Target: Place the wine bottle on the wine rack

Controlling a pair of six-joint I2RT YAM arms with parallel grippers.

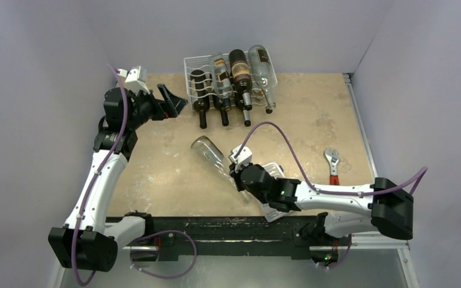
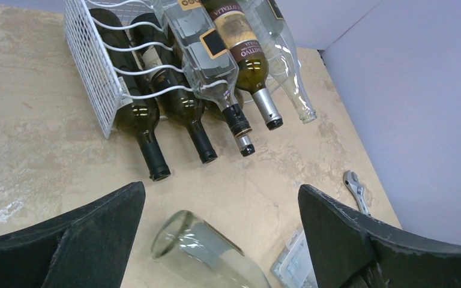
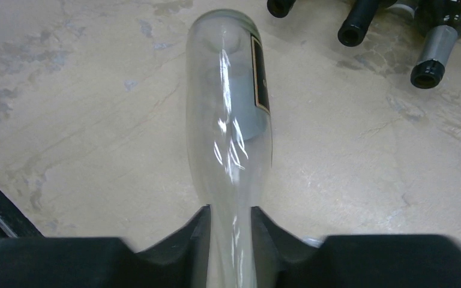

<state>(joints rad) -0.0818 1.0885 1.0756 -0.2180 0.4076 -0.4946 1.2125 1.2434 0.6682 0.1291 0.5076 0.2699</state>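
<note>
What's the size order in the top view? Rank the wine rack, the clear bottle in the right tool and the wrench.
1. Wine rack, largest.
2. Clear bottle, its neck hidden in the right tool; possibly raised toward the camera, so slightly flattered.
3. Wrench, smallest.

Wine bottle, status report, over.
Right gripper shut on wine bottle neck. Left gripper open, near wine rack. Other bottles crowd its cradles.

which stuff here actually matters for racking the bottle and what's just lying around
For the job:
- clear wine bottle, gripped at its neck by the right fingers
- white wine rack

Just lying about:
- wrench
- clear plastic box
- bottles already racked
</note>
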